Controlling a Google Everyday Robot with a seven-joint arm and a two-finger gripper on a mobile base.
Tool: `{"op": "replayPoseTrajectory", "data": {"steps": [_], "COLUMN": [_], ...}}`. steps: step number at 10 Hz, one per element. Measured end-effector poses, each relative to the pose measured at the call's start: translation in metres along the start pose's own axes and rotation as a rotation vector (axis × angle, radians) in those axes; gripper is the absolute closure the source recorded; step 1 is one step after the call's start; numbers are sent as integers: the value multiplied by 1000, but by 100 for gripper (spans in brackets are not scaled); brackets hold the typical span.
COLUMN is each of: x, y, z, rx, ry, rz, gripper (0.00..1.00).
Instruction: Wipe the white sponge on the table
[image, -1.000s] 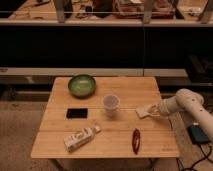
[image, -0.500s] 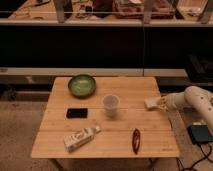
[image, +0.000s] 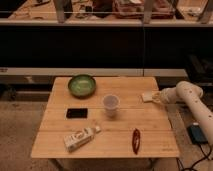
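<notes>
Far to the gripper's left and nearer the camera, a white labelled bottle lies on its side on the light-wood table. Also far to the gripper's left, but slightly farther back, sits a green bowl. A flat black phone lies between bowl and bottle. Closer to the gripper, still to its left and a little toward the camera, a translucent white plastic cup stands upright. A slim red object lies by the table's front edge, well in front of the gripper and slightly left.

The white sponge lies flat on the tabletop near the right edge, right at the gripper's left side and meeting its tip. The gripper is low over the table's right edge, pointing left at the sponge. How far open it is cannot be told, but it has hold of the sponge. Behind it, the white arm extends right and down past the table.
</notes>
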Motion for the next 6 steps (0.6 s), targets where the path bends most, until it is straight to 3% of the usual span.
{"op": "replayPoseTrajectory", "data": {"steps": [3, 6], "x": [-35, -70], "y": [-2, 28], "z": [17, 27], "rx": [-32, -114], "ry": [-52, -117], "rz": [-62, -145], "gripper": [100, 100]}}
